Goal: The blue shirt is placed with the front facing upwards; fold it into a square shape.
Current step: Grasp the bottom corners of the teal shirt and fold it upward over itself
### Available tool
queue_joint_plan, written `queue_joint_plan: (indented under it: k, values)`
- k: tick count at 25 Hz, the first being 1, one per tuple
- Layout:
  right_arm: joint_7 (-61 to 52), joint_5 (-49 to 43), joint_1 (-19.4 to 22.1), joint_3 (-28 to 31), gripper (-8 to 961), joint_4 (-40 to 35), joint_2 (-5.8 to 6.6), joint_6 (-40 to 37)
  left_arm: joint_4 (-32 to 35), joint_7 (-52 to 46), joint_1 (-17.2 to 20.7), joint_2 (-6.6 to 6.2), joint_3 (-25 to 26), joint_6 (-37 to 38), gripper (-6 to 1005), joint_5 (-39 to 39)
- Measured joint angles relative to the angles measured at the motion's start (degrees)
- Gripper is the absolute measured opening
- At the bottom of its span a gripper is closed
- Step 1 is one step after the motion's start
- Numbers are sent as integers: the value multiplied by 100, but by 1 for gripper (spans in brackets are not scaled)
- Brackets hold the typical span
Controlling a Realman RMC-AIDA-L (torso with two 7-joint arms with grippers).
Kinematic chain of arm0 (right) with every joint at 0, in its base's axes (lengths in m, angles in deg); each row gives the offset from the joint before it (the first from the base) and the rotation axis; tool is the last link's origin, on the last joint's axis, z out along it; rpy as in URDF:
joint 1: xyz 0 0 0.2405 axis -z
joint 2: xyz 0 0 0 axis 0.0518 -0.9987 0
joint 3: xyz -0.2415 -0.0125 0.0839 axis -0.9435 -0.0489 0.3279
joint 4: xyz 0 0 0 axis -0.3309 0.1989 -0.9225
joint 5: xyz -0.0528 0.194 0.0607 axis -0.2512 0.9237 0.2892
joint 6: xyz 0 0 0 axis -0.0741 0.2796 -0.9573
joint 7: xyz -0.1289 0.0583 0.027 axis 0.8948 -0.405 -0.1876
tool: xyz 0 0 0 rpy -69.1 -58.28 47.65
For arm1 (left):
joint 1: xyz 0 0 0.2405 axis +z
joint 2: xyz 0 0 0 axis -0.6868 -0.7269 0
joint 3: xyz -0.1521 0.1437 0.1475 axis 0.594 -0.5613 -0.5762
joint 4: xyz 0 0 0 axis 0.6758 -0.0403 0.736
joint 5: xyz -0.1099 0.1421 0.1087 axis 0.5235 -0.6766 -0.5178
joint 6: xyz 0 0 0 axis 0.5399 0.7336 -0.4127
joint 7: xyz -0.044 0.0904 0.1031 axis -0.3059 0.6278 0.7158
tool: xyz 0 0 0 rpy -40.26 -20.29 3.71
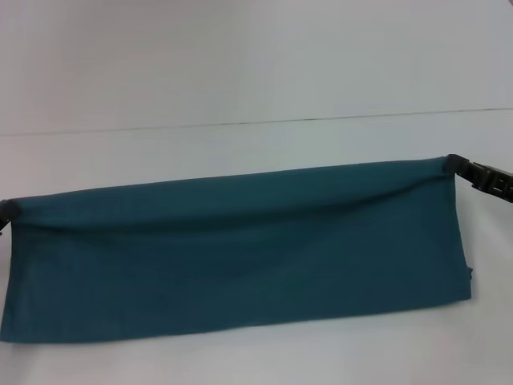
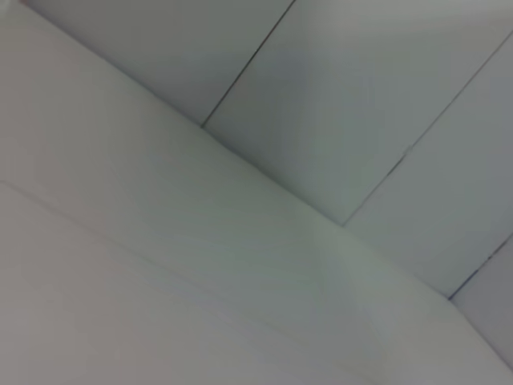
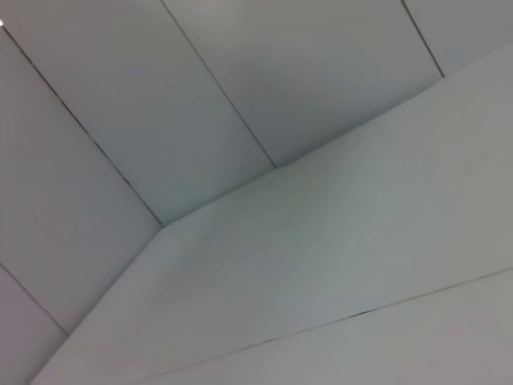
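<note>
One blue shirt point(image 1: 240, 249) is here, a single dark teal garment stretched into one long band. Two tools are at it: the left tool point(image 1: 6, 210) at one upper corner and the right tool point(image 1: 458, 164) at the other, one to each end. One white worktop point(image 1: 240, 136) lies beneath, with one thin dark seam line crossing it behind the cloth. Both wrist views show only pale panels split by several dark seams.

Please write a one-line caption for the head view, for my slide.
Left gripper and right gripper hold the blue shirt stretched wide above the white table.
</note>
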Motion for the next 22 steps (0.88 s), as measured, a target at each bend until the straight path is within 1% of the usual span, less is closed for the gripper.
queue_joint_plan:
  k: [5,9,13,22]
  values:
    - [111,-29,-218,-68,67,174,-35,346,2,21,-80,27,-7,-238,39,5]
    - [151,-29,-352,-254,72,346,-71,637,-12,33,-101,64,6,-309,39,15]
    - [196,-3,-381,-353,77,376,-136,833,-6,36,-120,95,-5,-399,39,19]
    - [146,115,-369,-315,88,424,-150,1113,14,46,-136,133,-38,-628,49,8]
